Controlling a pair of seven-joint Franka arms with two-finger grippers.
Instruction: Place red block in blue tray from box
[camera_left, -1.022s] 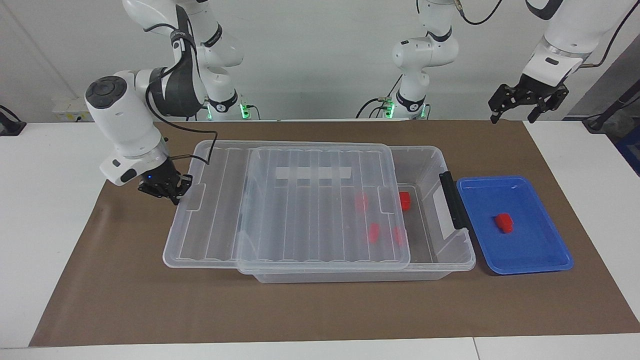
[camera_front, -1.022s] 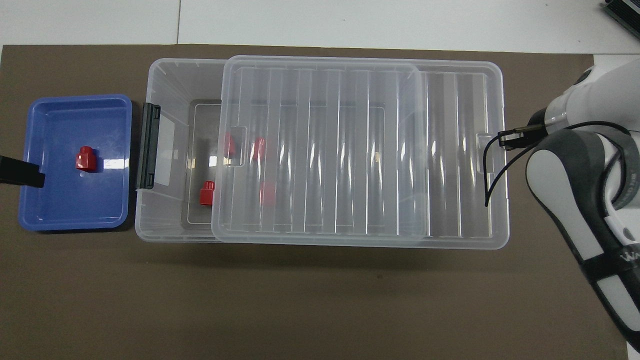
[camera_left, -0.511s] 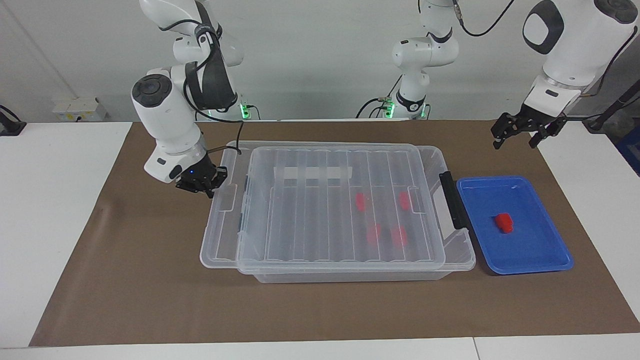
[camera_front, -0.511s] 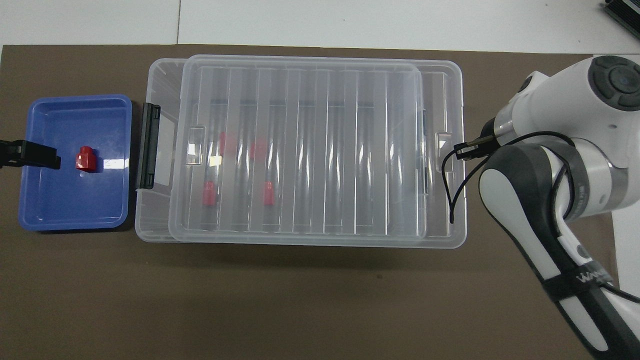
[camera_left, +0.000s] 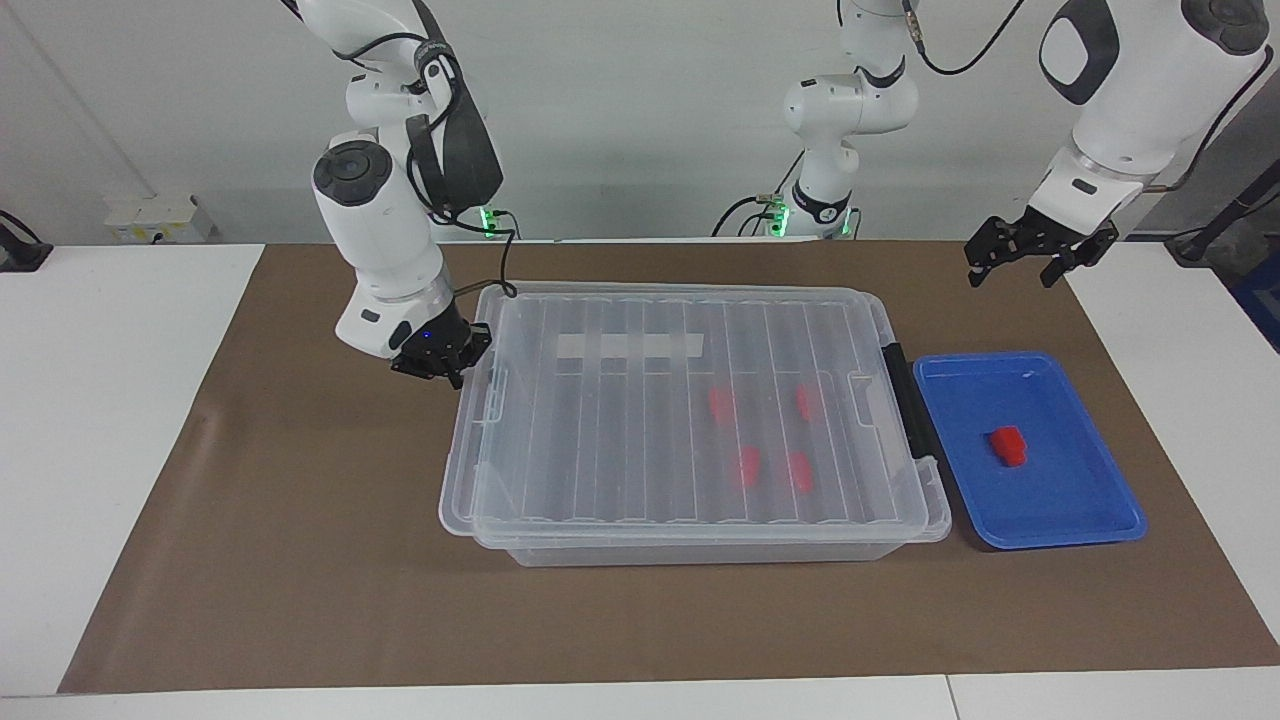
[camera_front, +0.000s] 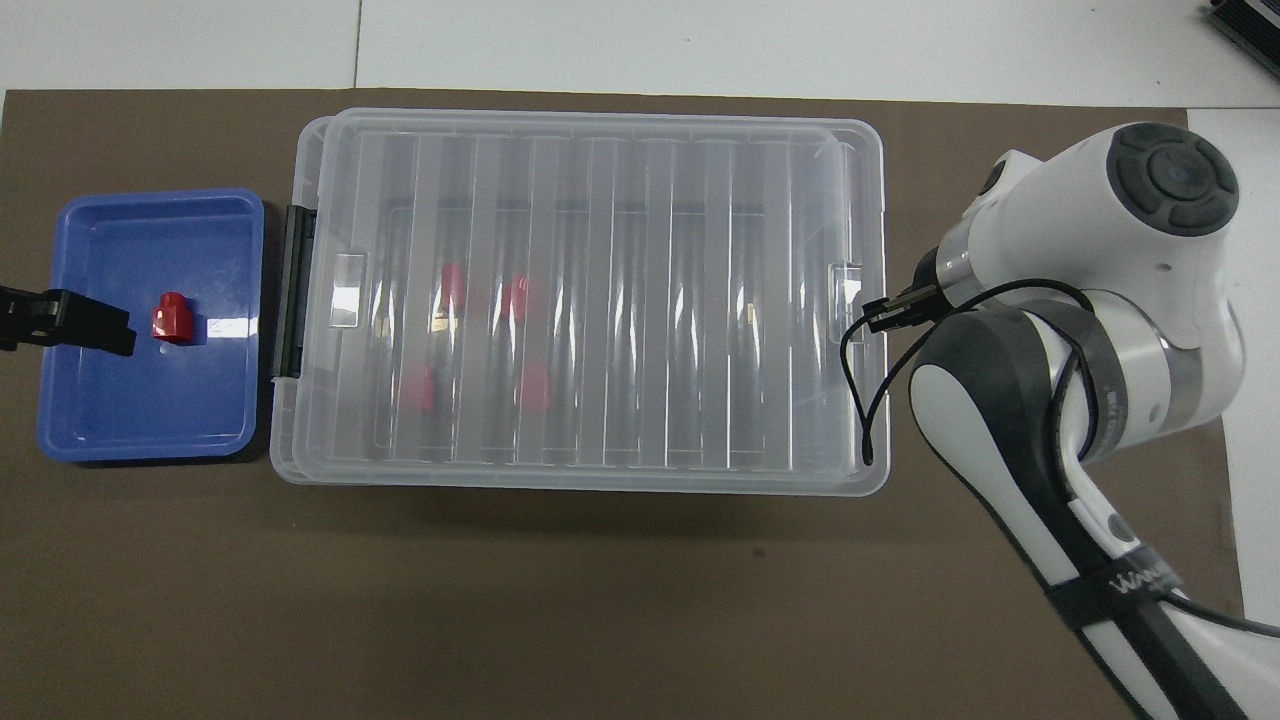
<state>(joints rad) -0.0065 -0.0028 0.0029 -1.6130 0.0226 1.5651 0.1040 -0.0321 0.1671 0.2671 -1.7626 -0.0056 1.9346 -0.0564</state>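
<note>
One red block (camera_left: 1008, 445) lay in the blue tray (camera_left: 1095, 520), at the lower right of the facing view and the middle left of the overhead view. The tray stood on the brown mat (camera_left: 300, 560) that covered the surface, just beside the box (camera_left: 700, 552) at the end with the black handle (camera_left: 908, 400).

The clear lid (camera_left: 600, 430) covered almost the whole box. Four other red blocks (camera_left: 747, 465) showed through it, in the half of the box toward the tray.

The right pincer (camera_left: 445, 358) sat low at the middle left of the facing view, against the short end of the lid that was away from the tray. Whether it gripped that edge or only touched it could not be told.

The left pincer (camera_left: 1035, 255) hung in the air at the upper right of the facing view, with its fingers spread and nothing between them. In the overhead view it covered the tray's outer rim.

The lid's long axis ran across the frame from the right pincer's end to the handle end. The lid was not quite seated, so any push still needed would go along that line toward the tray. The tray and its block lay far closer to the left arm, so that arm would be the one to reach them. With a block in the tray and the box almost covered, the task looked all but done.
</note>
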